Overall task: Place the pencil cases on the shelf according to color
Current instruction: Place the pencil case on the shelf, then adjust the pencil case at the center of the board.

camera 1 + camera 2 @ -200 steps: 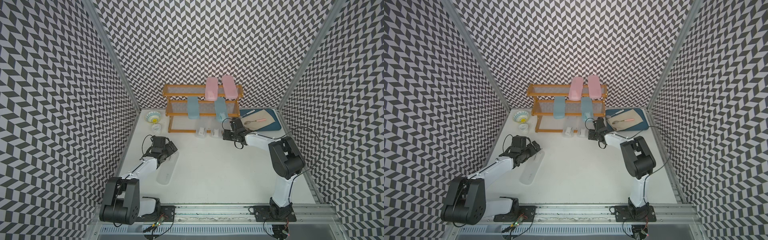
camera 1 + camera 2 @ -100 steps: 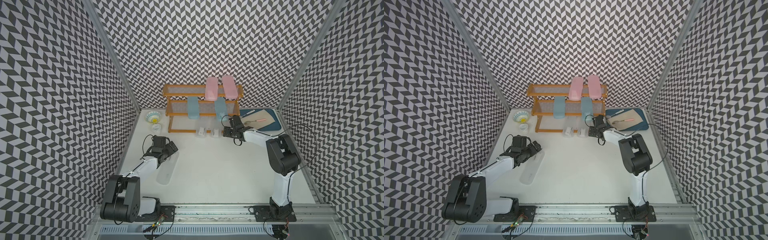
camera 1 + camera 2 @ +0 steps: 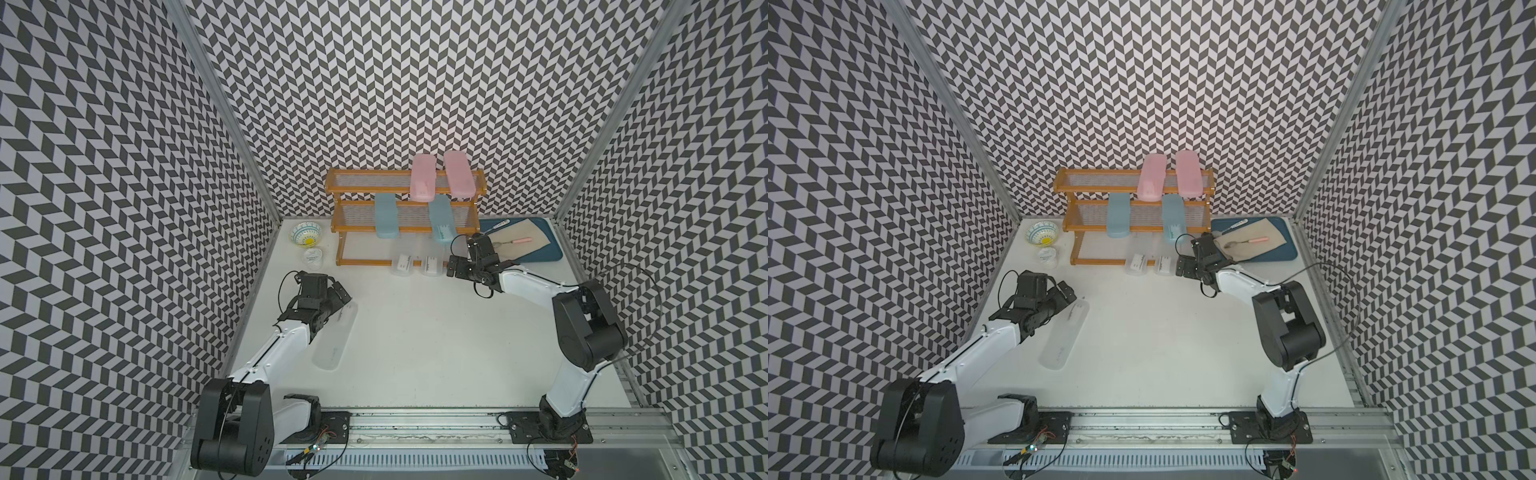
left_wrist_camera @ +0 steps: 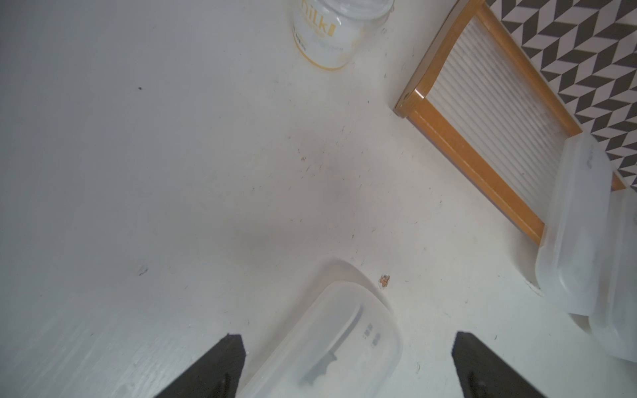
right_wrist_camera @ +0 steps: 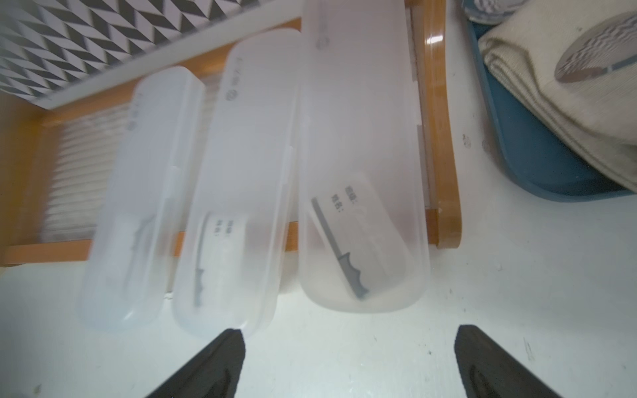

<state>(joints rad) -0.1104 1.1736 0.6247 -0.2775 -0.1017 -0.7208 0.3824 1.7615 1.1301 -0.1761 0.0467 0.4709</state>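
The shelf point(image 3: 363, 262) stands at the back. Two pink pencil cases point(image 3: 423, 178) lie on its top tier and two teal ones point(image 3: 386, 216) on the middle tier. In the right wrist view three frosted clear cases point(image 5: 241, 193) lie side by side on the bottom tier, their near ends over the front rail. My right gripper point(image 5: 348, 334) is open and empty just in front of them, and shows in a top view point(image 3: 455, 268). Another clear case point(image 3: 336, 332) lies on the table. My left gripper point(image 4: 348, 341) is open above that case's far end point(image 4: 331, 344).
A blue tray point(image 3: 544, 257) with a folded cloth and a pink-handled spoon point(image 3: 519, 240) sits right of the shelf, close to my right arm. A patterned bowl point(image 3: 306, 232) and a small white jar point(image 3: 312, 256) stand left of the shelf. Patterned walls close in three sides.
My right gripper has opened and let go of the rightmost clear case on the bottom tier. The left arm has barely moved.
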